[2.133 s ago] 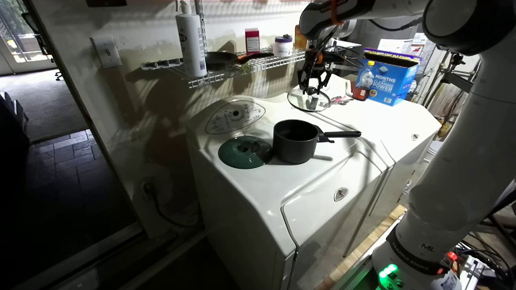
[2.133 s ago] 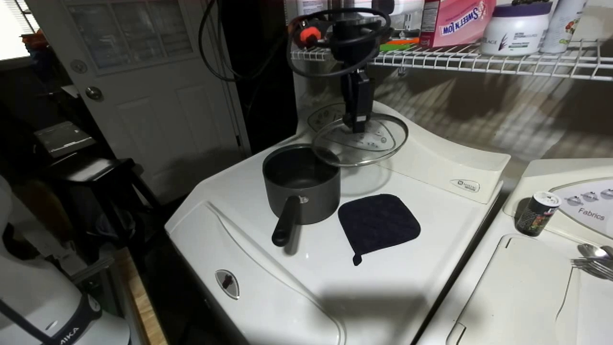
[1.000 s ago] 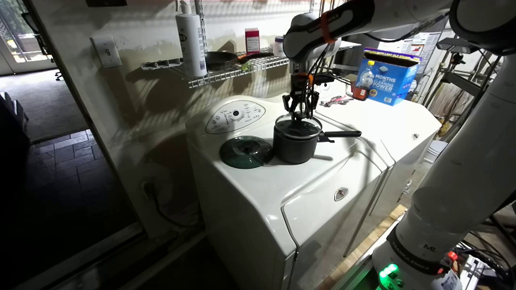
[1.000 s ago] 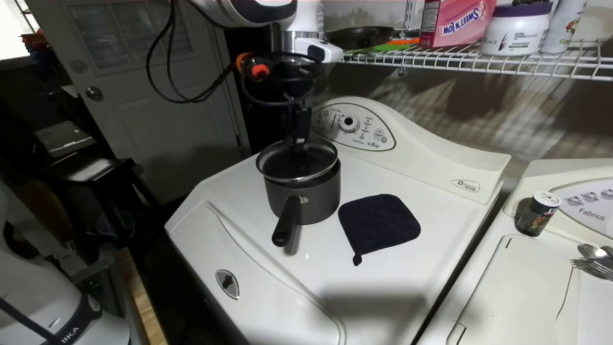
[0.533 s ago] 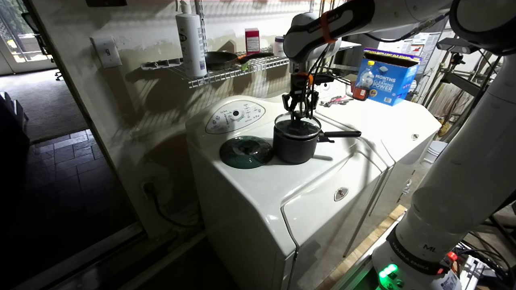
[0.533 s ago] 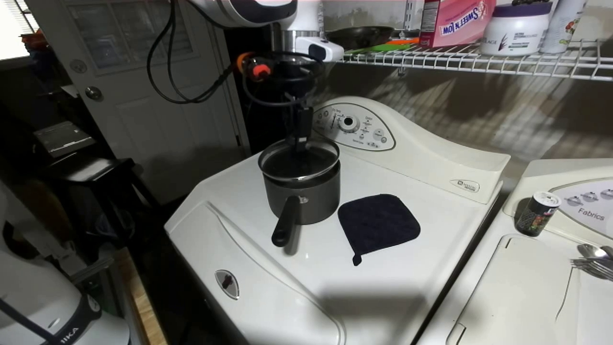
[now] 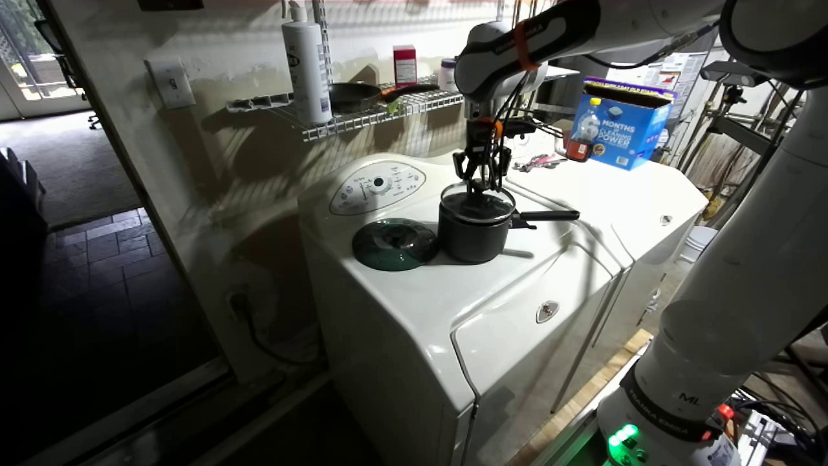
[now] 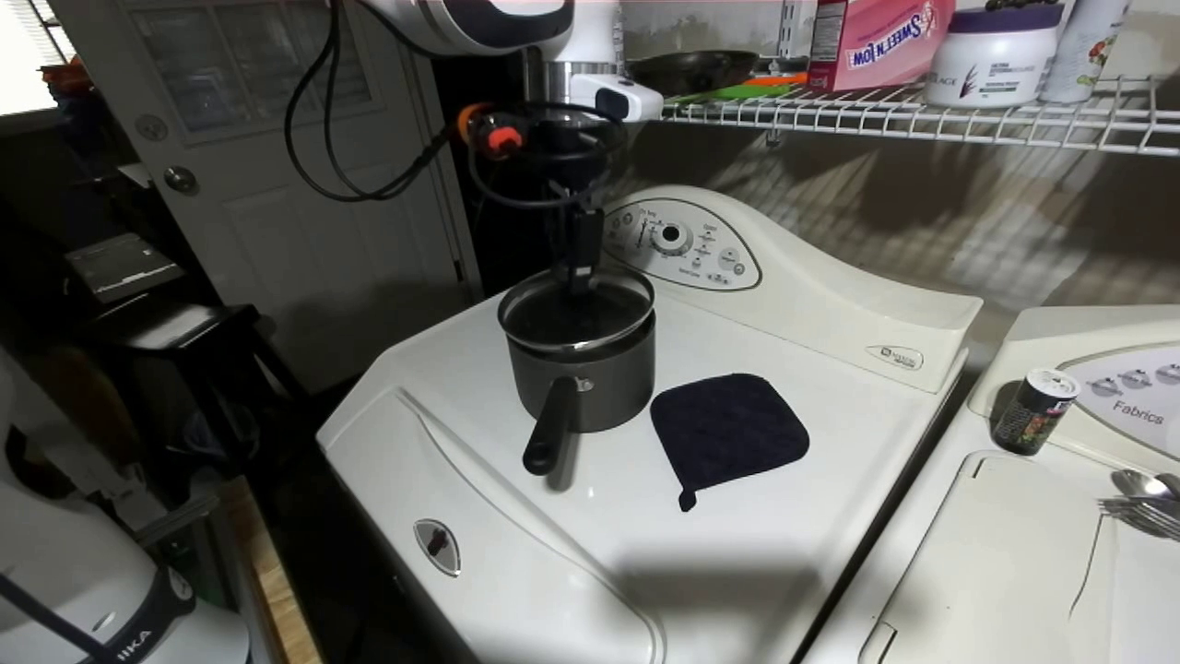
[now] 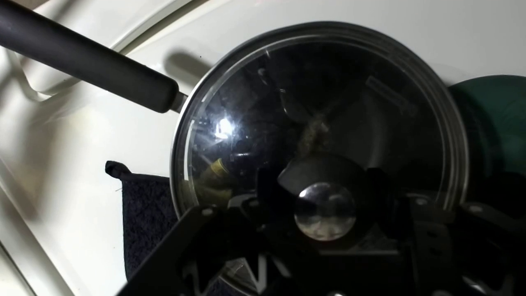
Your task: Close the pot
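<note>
The pot [image 7: 474,241] is a dark grey saucepan on the white appliance top, and it shows in both exterior views [image 8: 608,392]. Its long black handle [image 9: 90,61] crosses the upper left of the wrist view. A clear glass lid [image 8: 618,318] with a metal rim lies over the pot's mouth, and it fills the middle of the wrist view [image 9: 349,82]. A thin dark band shows between the lid and the pot's rim; I cannot tell whether they touch all round. My gripper [image 9: 322,193] points down, its dark fingers shut around the lid's round knob [image 9: 325,211].
A dark green round disc [image 7: 391,249] lies beside the pot. A dark blue potholder [image 8: 733,429] lies at the pot's other side. The control panel [image 8: 682,238] rises behind, under a wire shelf [image 8: 922,115] with a pink box and jars. A bottle [image 7: 580,139] and blue box [image 7: 631,133] stand farther along.
From 2.1 s to 1.0 s ago, the gripper carried the lid from above and behind the pot down over its mouth. Since then the lid has shifted only very slightly. The pot has not moved.
</note>
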Controlling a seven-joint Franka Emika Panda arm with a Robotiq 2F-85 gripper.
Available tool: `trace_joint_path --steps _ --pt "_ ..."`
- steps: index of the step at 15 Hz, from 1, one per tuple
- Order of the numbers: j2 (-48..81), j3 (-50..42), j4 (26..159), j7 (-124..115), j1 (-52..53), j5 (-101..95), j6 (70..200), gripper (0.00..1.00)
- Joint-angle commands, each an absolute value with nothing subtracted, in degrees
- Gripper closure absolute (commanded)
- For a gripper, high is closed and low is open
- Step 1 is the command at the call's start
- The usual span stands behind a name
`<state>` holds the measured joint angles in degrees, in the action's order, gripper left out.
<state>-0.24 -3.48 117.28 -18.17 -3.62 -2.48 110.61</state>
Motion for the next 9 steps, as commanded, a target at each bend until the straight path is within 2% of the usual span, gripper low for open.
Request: trace_joint_path --steps 1,9 --pt "-0.64 -3.59 117.83 -17.4 -3.68 -2.62 111.82 0.66" --pt "-0.14 -3.6 118.42 -17.21 -3.66 -2.04 113.79 0.66"
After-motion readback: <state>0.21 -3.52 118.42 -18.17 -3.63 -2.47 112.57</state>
